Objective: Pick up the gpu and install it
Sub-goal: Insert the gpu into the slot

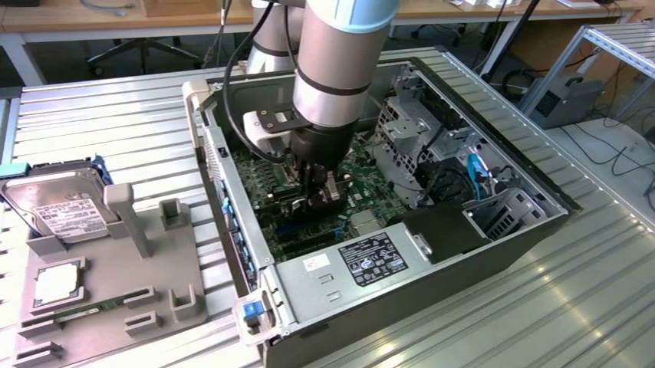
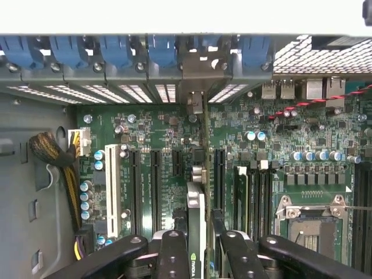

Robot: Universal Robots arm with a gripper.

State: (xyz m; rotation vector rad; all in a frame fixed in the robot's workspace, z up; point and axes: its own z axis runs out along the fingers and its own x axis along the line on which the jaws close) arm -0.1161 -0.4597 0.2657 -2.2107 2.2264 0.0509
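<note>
Seen edge-on, the gpu [image 2: 197,215] shows little: a slim black card, its fan face hidden. The end effector [image 2: 197,250] is clenched on it, holding it upright over the green motherboard [image 2: 290,133] inside the open computer case [image 1: 532,222].

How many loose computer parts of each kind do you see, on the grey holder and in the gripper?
hard drive: 1, on the grey holder
processor chip: 1, on the holder
green memory stick: 1, on the holder
gpu: 1, held in the gripper
Total: 4
</note>
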